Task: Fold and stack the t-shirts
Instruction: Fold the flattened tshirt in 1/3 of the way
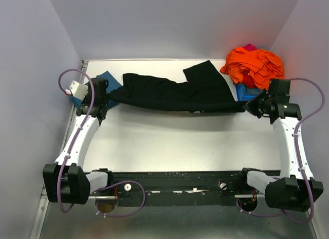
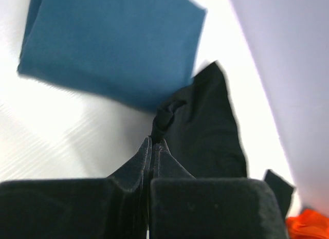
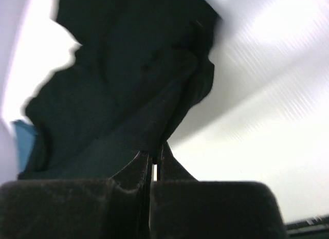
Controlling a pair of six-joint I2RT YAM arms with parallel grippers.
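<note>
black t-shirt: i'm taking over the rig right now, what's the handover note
Left gripper: shut on the left end of the black t-shirt.
Right gripper: shut on its right end.
The shirt is stretched between them over the far half of the table, unfolded.
Teal t-shirt: looks folded, lying far left by the left gripper.
Orange cloth heap: far right.
Left to do: fold the black one, stack it with the teal.

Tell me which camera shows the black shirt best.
The top external view: the whole black shirt shows there, stretched between the left gripper and right gripper. Each wrist view shows only the end that its gripper pinches, and the right one is blurred.
</note>
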